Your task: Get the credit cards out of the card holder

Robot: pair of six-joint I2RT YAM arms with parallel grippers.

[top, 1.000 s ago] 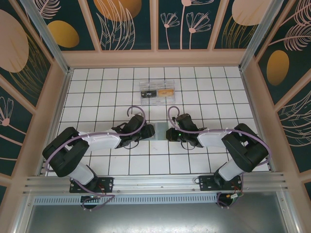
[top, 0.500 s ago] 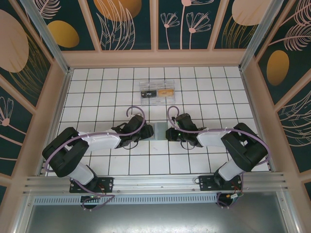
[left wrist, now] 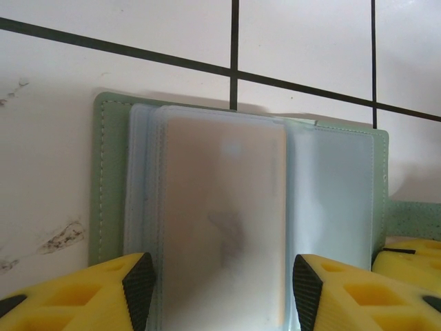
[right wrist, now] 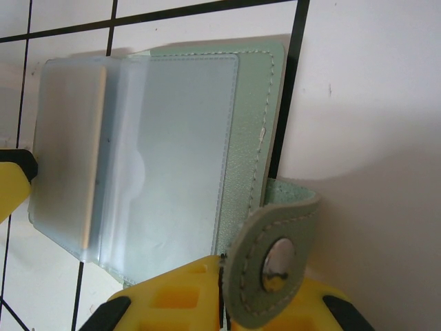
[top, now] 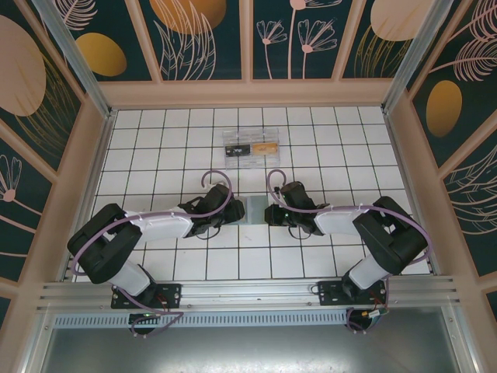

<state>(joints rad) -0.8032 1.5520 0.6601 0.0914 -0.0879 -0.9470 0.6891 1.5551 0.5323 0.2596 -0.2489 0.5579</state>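
The mint-green card holder [left wrist: 103,172] lies open on the white tiles, between both grippers [top: 255,208]. Its clear sleeves fan out, and one frosted sleeve holds a pale credit card [left wrist: 224,221]. My left gripper [left wrist: 224,286] is open, its fingers either side of that sleeve with a narrow gap on each side. My right gripper [right wrist: 222,265] is shut on the holder's green cover [right wrist: 258,124] by the snap strap [right wrist: 275,265], pinning it. From above, the left gripper [top: 233,208] and right gripper [top: 273,210] face each other across the holder.
A clear tray [top: 252,146] sits on the tiles behind the holder, with a dark card and a gold card in it. Wooden walls bound the tiled table on three sides. Both arm bases are at the near edge.
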